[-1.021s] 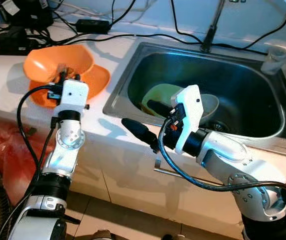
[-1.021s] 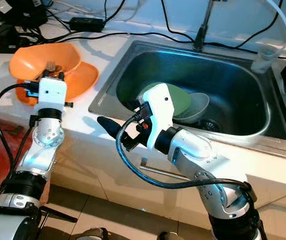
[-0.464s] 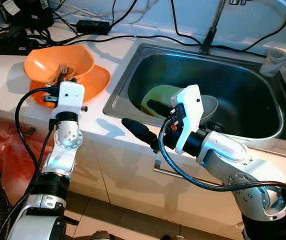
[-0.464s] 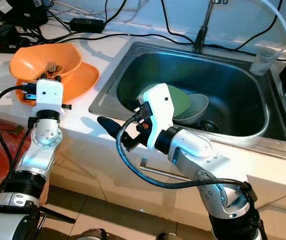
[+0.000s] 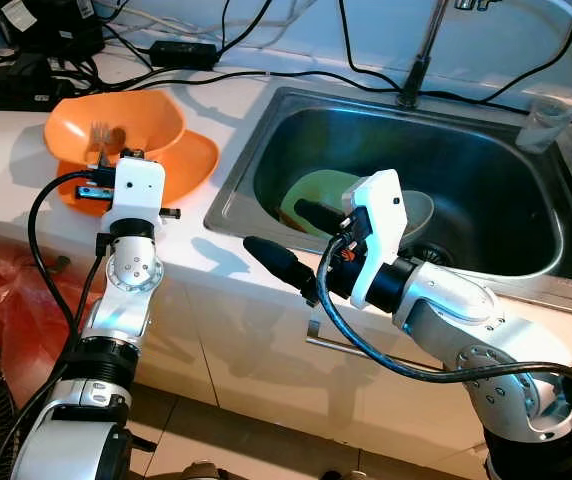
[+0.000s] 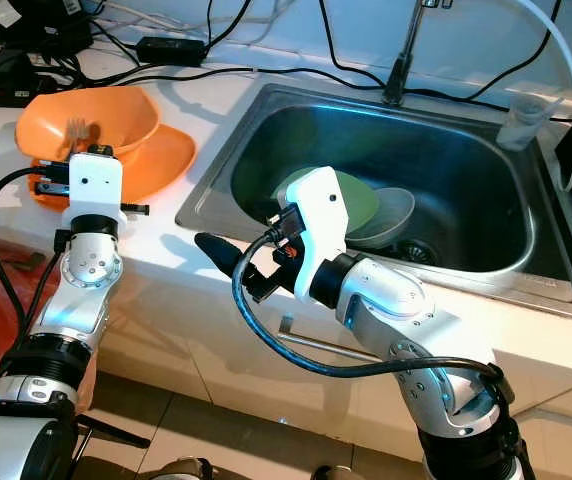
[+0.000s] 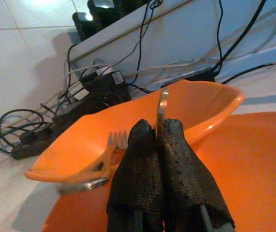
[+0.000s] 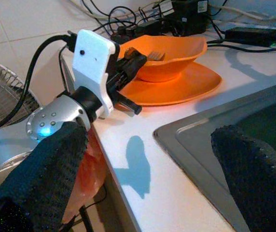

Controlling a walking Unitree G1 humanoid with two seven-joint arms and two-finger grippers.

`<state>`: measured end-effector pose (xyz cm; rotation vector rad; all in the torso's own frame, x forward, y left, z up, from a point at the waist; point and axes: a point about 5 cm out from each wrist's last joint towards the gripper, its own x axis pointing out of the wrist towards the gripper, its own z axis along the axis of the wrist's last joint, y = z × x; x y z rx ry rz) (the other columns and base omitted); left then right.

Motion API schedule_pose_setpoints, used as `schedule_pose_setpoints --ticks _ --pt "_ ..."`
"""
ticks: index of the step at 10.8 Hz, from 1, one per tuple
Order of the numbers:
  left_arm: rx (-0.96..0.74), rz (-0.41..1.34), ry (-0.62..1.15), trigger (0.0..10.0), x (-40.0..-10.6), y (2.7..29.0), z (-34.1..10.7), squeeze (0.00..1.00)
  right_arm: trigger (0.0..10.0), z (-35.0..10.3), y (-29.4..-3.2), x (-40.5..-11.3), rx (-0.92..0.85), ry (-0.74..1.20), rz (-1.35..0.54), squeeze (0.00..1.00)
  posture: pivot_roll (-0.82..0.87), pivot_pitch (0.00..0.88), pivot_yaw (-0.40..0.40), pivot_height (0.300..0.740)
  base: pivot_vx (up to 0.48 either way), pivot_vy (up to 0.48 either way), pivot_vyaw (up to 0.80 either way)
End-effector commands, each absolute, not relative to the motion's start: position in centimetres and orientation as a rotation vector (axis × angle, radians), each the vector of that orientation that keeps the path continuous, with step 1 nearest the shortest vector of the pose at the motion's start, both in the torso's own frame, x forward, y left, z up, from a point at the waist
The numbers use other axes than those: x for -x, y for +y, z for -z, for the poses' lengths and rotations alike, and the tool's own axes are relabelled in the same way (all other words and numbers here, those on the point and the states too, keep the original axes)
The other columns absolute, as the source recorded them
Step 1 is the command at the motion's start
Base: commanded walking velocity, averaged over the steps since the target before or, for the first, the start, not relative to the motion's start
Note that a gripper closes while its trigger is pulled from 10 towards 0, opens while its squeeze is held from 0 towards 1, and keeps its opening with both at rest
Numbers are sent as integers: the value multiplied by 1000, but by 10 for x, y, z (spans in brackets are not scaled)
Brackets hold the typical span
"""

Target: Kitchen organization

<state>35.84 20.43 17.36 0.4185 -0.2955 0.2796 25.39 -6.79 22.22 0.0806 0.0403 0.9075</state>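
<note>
Here, left gripper (image 7: 156, 133) at orange bowl (image 7: 196, 108) rim.

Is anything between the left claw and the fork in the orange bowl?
Nothing visible does. The left claw is shut on a spoon; the fork lies tines-up in the orange bowl, which sits on an orange plate.

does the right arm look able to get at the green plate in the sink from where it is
Probably yes. The right gripper hangs open at the sink's near rim, and the green plate leans just beyond, with nothing between them.
</note>
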Motion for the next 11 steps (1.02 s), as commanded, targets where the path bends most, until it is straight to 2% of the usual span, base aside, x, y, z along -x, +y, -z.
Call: schedule_pose_setpoints --ticks 1,6,11 --pt "-416 -280 -301 0 -361 205 -177 0 10000 -224 -69 -255 -73 35 -904 0 -62 88 -34 740 0 0 0" --pt "-424 -269 -365 0 -360 201 -185 0 10000 -224 -69 -255 -71 33 -905 0 -61 80 -34 740 0 0 0" --pt "-352 -166 -460 0 -362 170 -207 0 10000 -224 -69 -253 -81 35 -950 0 -54 66 -22 740 0 0 0"
